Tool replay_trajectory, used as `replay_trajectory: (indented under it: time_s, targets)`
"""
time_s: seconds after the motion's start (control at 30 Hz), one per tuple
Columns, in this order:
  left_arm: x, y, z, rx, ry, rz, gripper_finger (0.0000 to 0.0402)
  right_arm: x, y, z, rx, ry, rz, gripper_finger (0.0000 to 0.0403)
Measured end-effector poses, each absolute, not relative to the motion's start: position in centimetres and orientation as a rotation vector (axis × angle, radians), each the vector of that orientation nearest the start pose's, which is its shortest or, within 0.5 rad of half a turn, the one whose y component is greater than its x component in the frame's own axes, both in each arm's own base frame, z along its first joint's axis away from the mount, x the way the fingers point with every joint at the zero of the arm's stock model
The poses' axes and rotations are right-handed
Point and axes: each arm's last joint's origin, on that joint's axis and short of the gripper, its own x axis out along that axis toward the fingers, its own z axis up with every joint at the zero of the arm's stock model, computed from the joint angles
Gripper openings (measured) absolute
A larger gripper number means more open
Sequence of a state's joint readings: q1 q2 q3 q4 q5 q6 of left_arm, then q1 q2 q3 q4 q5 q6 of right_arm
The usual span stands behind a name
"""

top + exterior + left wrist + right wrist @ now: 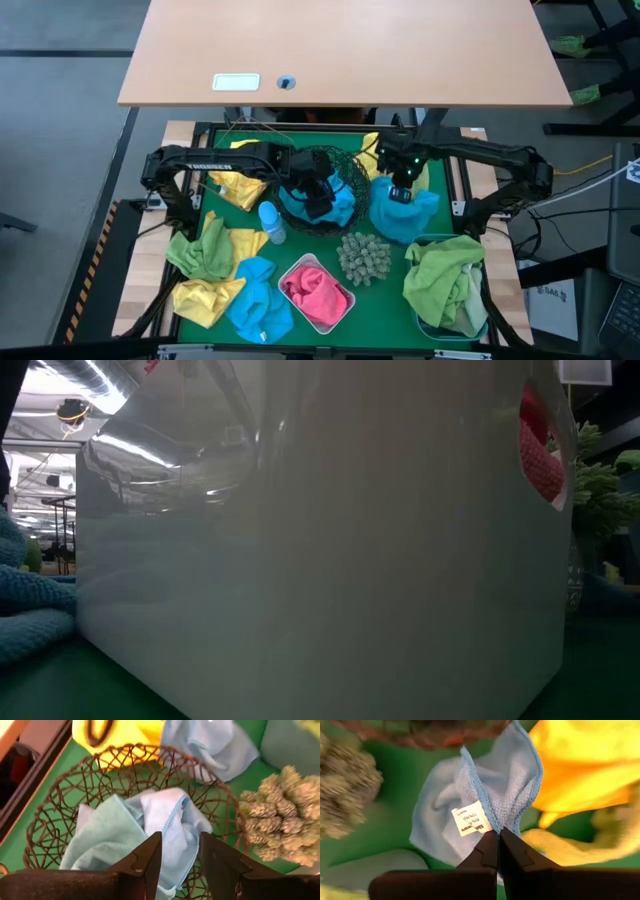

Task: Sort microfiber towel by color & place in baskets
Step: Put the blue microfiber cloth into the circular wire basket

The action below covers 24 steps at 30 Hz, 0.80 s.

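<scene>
A blue towel (485,795) is being pinched by the right claw (498,842). The left claw (180,855) is being held spread over the wire bowl (60,820). Yellow towels (205,300) are lying unsorted on the surface (390,300).

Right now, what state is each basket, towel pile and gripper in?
Wire bowl: holds blue towels.
White tub: holds a pink towel.
Blue tub: heaped with green towels.
Left gripper: jaws open, above the wire bowl.
Right gripper: jaws shut on the blue towel beside the bowl.
Yellow towels, loose blue towel: on the mat, unsorted.
</scene>
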State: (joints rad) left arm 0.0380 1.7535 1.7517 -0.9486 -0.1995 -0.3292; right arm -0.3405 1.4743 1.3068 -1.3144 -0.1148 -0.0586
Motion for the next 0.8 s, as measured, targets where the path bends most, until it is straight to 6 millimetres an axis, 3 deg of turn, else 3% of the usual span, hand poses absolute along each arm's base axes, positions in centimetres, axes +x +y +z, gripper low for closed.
replay_trajectory:
  time_s: [0.23,0.5,0.8]
  targets:
    - [36.4,1.9,38.4,-0.199,0.825,0.344,0.0126,24.3,-8.4,36.4,0.212,1.266,-0.206,0.0002]
    - [35.6,1.9,42.2,-0.178,0.722,0.318,0.0126,23.3,-8.1,45.0,0.155,0.91,-0.243,0.0002]
    - [34.9,1.5,44.2,-0.163,0.68,0.291,0.0126,22.9,-7.8,51.5,0.162,0.462,-0.246,0.0002]
